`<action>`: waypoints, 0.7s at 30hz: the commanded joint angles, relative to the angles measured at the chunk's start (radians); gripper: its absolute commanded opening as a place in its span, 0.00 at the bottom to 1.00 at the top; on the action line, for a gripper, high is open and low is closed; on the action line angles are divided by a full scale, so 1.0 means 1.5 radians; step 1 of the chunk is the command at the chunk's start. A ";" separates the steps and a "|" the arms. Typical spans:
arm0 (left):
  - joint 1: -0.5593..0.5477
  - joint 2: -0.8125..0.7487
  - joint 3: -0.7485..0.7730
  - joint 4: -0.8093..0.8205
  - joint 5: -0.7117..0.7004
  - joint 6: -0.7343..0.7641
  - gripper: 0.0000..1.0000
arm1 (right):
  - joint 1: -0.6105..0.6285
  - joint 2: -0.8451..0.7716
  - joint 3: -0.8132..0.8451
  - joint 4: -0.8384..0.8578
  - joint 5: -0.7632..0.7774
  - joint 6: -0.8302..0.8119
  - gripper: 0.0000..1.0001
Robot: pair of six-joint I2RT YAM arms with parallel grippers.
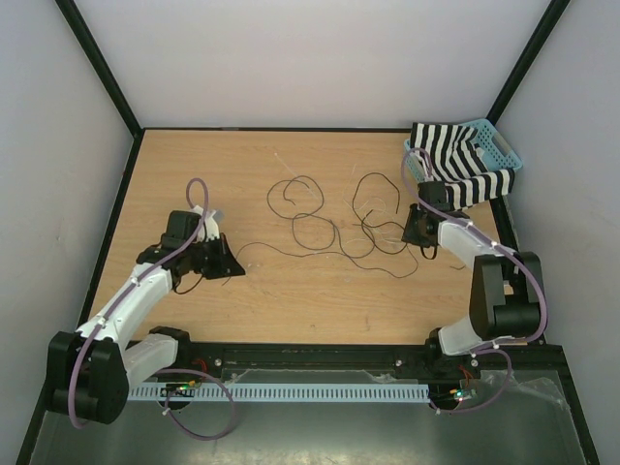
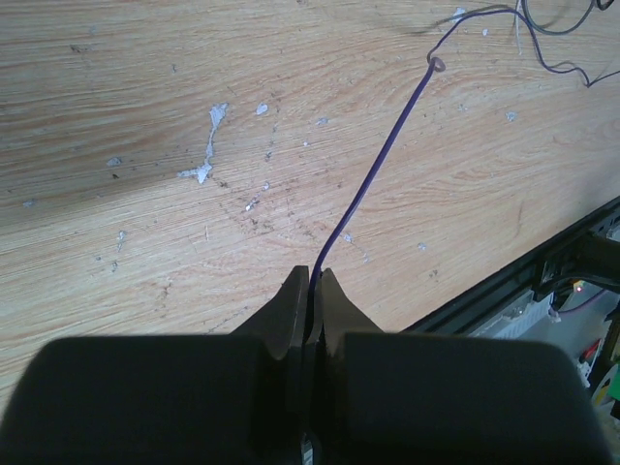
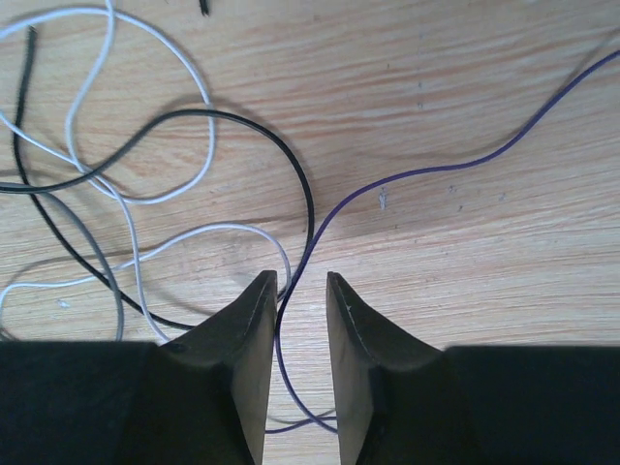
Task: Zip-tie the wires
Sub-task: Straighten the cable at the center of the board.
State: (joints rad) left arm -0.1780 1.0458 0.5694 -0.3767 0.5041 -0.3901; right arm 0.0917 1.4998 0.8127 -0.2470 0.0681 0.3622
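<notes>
wires point(image 1: 329, 228): thin loose strands, mostly black, few pale, curling in overlapping loops, lying flat, centre to centre-right of top view. purple strand point(image 2: 373, 174) runs nearly straight, lower centre to upper right, left wrist view.

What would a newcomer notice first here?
A tangle of wires sprawls across the middle of the table. The left gripper is shut on a purple wire; the right gripper stands open astride a purple strand. A striped cloth drapes over the basket, far right.

Plain pale walls point(image 1: 320, 58) with black corner posts point(image 1: 97, 63) enclose a light wooden tabletop point(image 1: 320, 300)
</notes>
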 commanded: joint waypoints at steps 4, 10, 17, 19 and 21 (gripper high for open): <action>0.010 -0.007 0.000 -0.006 0.017 0.000 0.00 | -0.004 -0.013 0.031 -0.019 -0.017 -0.002 0.38; 0.013 -0.005 0.001 -0.006 0.017 -0.001 0.00 | -0.003 0.007 0.038 -0.017 -0.031 0.005 0.39; 0.013 -0.005 -0.001 -0.007 0.017 -0.001 0.00 | -0.003 0.024 0.049 -0.006 -0.015 0.017 0.28; 0.015 -0.006 -0.001 -0.008 0.013 -0.001 0.00 | -0.004 0.025 0.050 -0.008 0.001 0.017 0.17; 0.023 -0.011 -0.004 -0.010 0.013 -0.003 0.00 | -0.005 0.019 0.049 -0.007 0.031 0.017 0.07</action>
State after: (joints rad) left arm -0.1619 1.0458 0.5694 -0.3782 0.5159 -0.3901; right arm 0.0917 1.5295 0.8532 -0.2497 0.0475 0.3744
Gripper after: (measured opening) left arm 0.004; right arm 0.134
